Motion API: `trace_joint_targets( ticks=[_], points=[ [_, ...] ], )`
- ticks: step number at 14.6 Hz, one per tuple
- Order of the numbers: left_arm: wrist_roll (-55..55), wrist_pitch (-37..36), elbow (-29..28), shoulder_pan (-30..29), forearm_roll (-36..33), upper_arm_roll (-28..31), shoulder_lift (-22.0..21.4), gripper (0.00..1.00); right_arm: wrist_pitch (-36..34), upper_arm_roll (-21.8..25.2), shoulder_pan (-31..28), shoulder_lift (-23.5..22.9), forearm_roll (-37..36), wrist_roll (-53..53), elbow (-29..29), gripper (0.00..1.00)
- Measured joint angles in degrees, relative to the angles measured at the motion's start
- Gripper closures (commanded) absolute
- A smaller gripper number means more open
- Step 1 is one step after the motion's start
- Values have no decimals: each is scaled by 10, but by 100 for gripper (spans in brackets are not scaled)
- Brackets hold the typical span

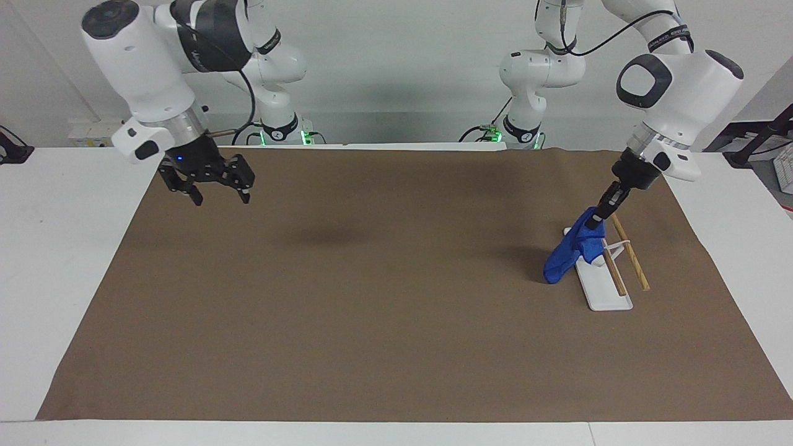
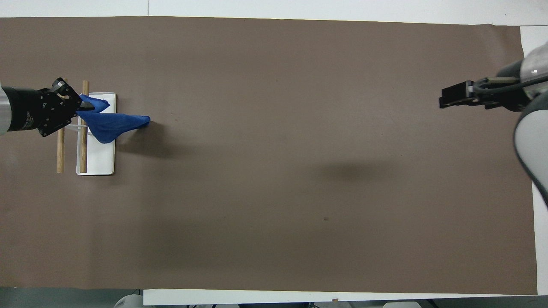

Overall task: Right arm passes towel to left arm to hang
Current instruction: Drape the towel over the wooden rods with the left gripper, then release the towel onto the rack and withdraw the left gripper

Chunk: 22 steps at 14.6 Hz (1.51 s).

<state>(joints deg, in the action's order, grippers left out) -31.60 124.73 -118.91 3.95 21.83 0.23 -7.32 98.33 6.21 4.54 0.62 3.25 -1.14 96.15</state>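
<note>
The blue towel [image 1: 571,248] hangs bunched from my left gripper [image 1: 598,217], which is shut on its upper end. The gripper is over the white base [image 1: 604,291] of the rack, beside its two wooden rods [image 1: 629,248]. The towel droops across the base's edge toward the mat; I cannot tell whether its lower end touches. In the overhead view the towel [image 2: 112,122] stretches from the left gripper [image 2: 78,112] across the base [image 2: 100,158]. My right gripper [image 1: 220,196], with its blue light, is open and empty, raised over the mat's edge at the right arm's end [image 2: 447,97].
A brown mat [image 1: 384,310] covers most of the white table [image 1: 68,248]. The rack stands near the left arm's end of the mat.
</note>
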Motion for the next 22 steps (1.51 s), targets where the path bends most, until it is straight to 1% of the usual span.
trace_joint_targets(
  ticks=[2, 6, 8, 10, 13, 14, 17, 22],
  points=[
    [29, -8, 0, -7, 0, 1, 0, 100, -9, 21, -1, 2, -4, -20, -3, 1],
    [51, -9, 1, -23, 0, 1, 0, 100, -11, 20, -3, -1, -50, -40, -1, 1],
    [93, -9, 8, -37, 0, 2, 1, 100, -11, 21, -10, -4, -53, -60, -2, 1],
    [112, -9, 19, -43, 0, 2, 4, 100, -20, 22, -19, -4, -53, -68, -4, 1],
    [119, -9, 35, -54, -2, 3, 13, 100, -81, 20, -23, -5, -52, -68, -32, 1],
    [121, -9, 45, -57, -7, 3, 17, 100, -91, 18, -22, -5, -52, -68, -42, 1],
    [125, -9, 76, -68, -23, 4, 35, 100, -100, 17, -20, -5, -52, -67, -56, 1],
    [148, -8, 97, -94, -25, 5, 47, 100, -103, 19, -20, -6, -52, -67, -56, 1]
  ],
)
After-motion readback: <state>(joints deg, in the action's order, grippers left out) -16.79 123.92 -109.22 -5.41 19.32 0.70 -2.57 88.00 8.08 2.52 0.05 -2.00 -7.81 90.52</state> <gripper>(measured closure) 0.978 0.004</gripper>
